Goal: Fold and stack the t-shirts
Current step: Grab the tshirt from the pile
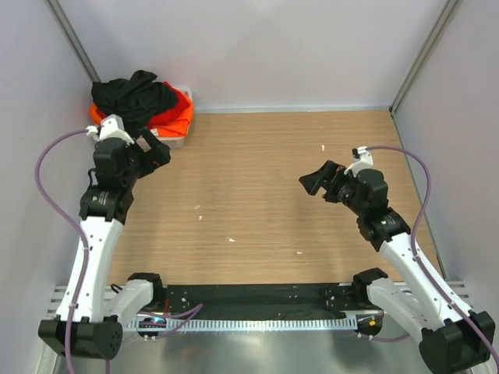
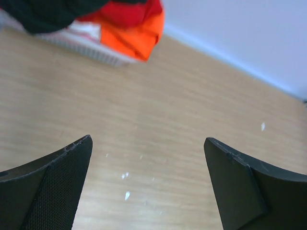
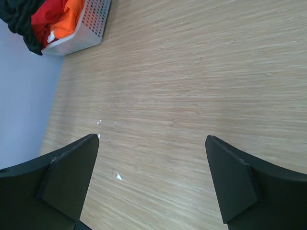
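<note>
At the far left corner of the table [image 1: 257, 202], the three t-shirts [image 1: 144, 105] lie heaped in a white plastic tub [image 1: 173, 142], which reads as plain storage: nothing is spread or folded, so the task seems to be at its very start. Uppermost is the black t-shirt [image 1: 132, 97], bundled and spilling over the rim; the orange t-shirt [image 1: 182, 117] hangs over the side facing the open wood, and the red t-shirt [image 2: 129, 9] shows only as a patch between them in the left wrist view. Being on top, the black one is likely the first that can be lifted without dragging the others along. The left gripper [image 2: 148, 139] hovers just beside the tub on its near side, jaws spread wide with nothing between them; its camera looks along the bare wood with the pile at the top edge, so it points past the tub rather than down into it. That arm stands bent, forearm raised above its base at the near left. The right gripper [image 3: 152, 136] hangs well apart from the shirts over the right half of the table, likewise wide open and empty, aimed leftward across the wood; its arm leans in from the near right corner. The bare wood between the two arms is probably where a shirt would be laid flat for folding
</note>
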